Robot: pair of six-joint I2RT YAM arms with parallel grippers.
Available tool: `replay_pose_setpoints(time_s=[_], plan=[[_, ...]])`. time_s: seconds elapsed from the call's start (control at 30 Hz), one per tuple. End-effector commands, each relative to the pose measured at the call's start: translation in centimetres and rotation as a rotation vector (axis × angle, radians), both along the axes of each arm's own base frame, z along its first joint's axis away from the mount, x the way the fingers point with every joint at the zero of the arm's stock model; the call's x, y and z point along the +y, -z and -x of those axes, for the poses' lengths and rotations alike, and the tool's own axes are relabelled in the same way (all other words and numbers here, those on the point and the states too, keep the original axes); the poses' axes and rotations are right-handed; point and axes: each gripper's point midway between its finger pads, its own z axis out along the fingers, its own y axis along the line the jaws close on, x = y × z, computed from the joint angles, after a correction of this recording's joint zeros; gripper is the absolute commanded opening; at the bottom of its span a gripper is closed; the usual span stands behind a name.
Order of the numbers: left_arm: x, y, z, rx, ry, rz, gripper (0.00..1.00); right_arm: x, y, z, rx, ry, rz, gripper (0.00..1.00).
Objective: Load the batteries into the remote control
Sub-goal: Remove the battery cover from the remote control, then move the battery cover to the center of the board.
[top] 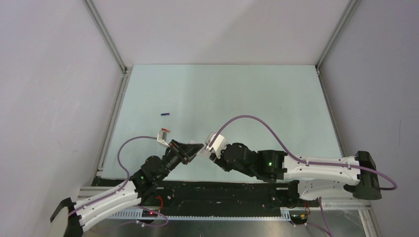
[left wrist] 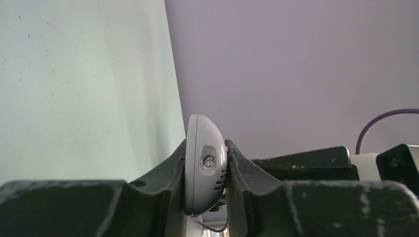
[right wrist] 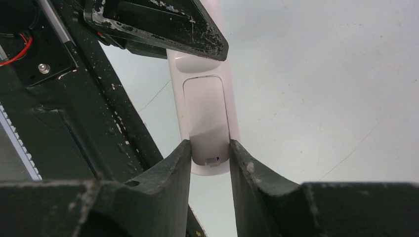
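- Battery first: the dark blue battery [top: 165,114] lies on the pale table [top: 257,98], left of centre and well apart from both arms.
- Reaching in from the near left corner, the left gripper [left wrist: 205,148] is pinched tight on the remote control [left wrist: 203,168]. Its two black fingers press either side of the rounded end, where a small lens sits.
- The white remote control spans the gap between the two grippers, near the table's front edge, gripped at one end.
- Its back faces the right wrist camera, and the cover panel [right wrist: 207,103] sits in its recess, with a small latch at the end nearest that camera.
- Reaching in from the right, the right gripper [right wrist: 210,145] is closing on that latch end, one scuffed finger against each long edge.
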Motion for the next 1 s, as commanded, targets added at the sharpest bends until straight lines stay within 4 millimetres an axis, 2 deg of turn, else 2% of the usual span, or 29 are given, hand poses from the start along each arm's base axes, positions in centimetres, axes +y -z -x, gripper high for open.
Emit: replay_pose_setpoints(time_s=[0.0,0.5,0.6,0.7,0.8,0.87,0.97], plan=[[0.1,1.7,0.2,0.021,0.003,-0.009,0.00,0.5,-3.5,0.1,-0.015,-0.013,-0.095,0.35],[0.1,2.4,0.2,0.040,0.001,-0.027,0.00,-0.5,-4.0,0.3,0.020,0.020,-0.135,0.26],[0.2,2.9,0.1,0.042,-0.002,-0.051,0.00,-1.7,-3.8,-0.7,0.051,0.102,-0.180,0.26],[0.2,3.3,0.2,0.038,0.002,-0.079,0.00,-3.6,-3.1,-2.9,0.088,0.218,-0.211,0.25],[0.4,3.8,0.3,0.042,0.002,-0.100,0.00,-5.4,-1.6,-4.3,0.132,0.313,-0.221,0.25],[0.5,4.2,0.4,0.048,0.000,-0.114,0.00,-6.9,-0.4,-6.1,0.154,0.404,-0.218,0.25],[0.7,4.4,0.4,0.051,-0.005,-0.122,0.00,-8.0,2.2,-7.2,0.192,0.474,-0.188,0.26]])
